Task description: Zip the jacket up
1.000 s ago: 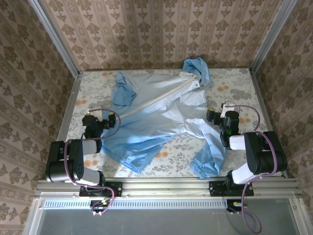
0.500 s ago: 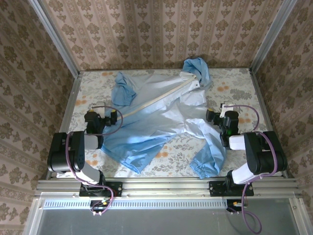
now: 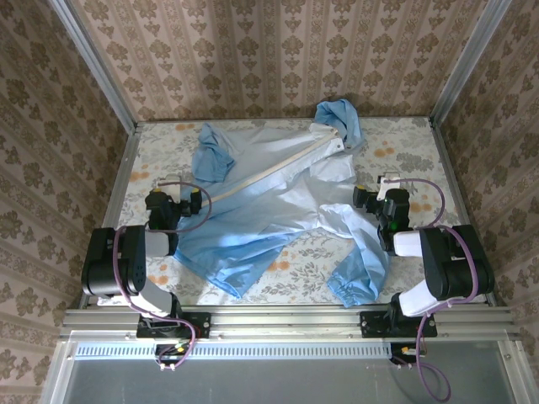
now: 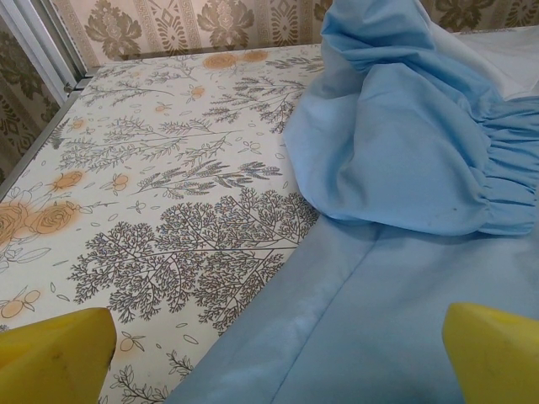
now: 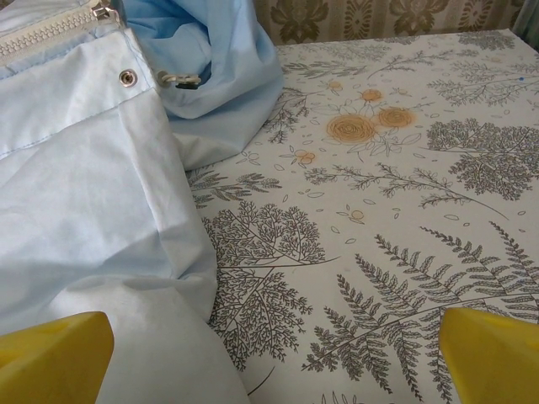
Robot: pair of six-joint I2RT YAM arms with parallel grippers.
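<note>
The light-blue jacket (image 3: 278,198) lies spread over the flowered table, its pale zipper strip (image 3: 269,168) running on a slant from the left hem to the collar at the back. My left gripper (image 3: 167,202) stands open at the jacket's left hem. In the left wrist view the hem's edge (image 4: 337,311) lies between the yellow fingertips (image 4: 50,358), and a gathered cuff (image 4: 505,168) is ahead. My right gripper (image 3: 373,202) stands open by the right side. In the right wrist view, pale fabric (image 5: 84,210) and zipper teeth (image 5: 46,32) lie to its left.
The floral tablecloth (image 3: 404,151) is bare to the right of the jacket and along the left edge (image 4: 126,168). Metal rails (image 3: 126,168) and patterned walls close in the table. A sleeve with a gathered cuff (image 3: 358,286) reaches toward the near right edge.
The left gripper has moved slightly away from the near edge. The right gripper has crept a little leftward. The jacket lies as before.
</note>
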